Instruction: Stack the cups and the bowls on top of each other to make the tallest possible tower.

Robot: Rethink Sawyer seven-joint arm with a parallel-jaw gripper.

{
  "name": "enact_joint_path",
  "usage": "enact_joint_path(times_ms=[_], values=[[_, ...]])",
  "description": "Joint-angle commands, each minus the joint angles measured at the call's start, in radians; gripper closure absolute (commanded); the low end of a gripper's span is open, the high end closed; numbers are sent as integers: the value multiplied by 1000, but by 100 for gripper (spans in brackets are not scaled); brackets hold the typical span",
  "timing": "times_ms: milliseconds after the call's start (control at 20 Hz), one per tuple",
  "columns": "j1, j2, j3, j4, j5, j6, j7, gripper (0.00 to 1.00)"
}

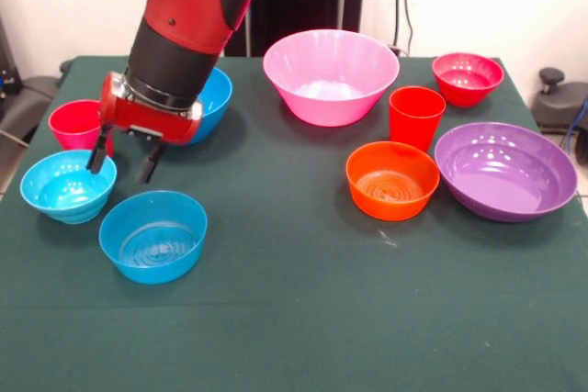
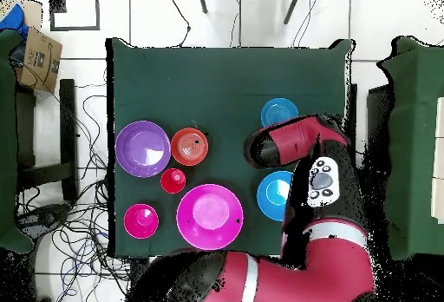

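Observation:
My gripper (image 1: 122, 162) is open and empty, just above the table, with one finger (image 1: 95, 158) over the right rim of the small light-blue bowl (image 1: 67, 187). The small blue bowl (image 1: 153, 234) (image 2: 279, 112) sits in front of it. The pinkish-red cup (image 1: 73, 124) and the deep blue bowl (image 1: 215, 98) (image 2: 275, 194) stand behind the gripper. On the other side are the large pink bowl (image 1: 331, 75) (image 2: 210, 216), the small red bowl (image 1: 467, 77), the orange-red cup (image 1: 415, 117), the small orange bowl (image 1: 392, 179) and the purple bowl (image 1: 505, 170). Nothing is stacked.
The green table (image 1: 294, 319) has bare cloth along its front and middle. In the overhead view my arm (image 2: 303, 155) hides the gripper, the light-blue bowl and the pinkish-red cup. Cables and a cardboard box (image 2: 39, 55) lie on the floor beside the table.

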Motion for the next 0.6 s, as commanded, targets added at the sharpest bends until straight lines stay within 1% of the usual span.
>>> enact_joint_path(times_ms=[50,300,500,600], values=[[29,-2,-5,-52,-100,43,-133,0],[42,25,-22,-70,-107,41,-106,0],[41,86,-41,-106,-133,-9,-50,0],[35,102,-37,-110,-127,-15,-47,0]])
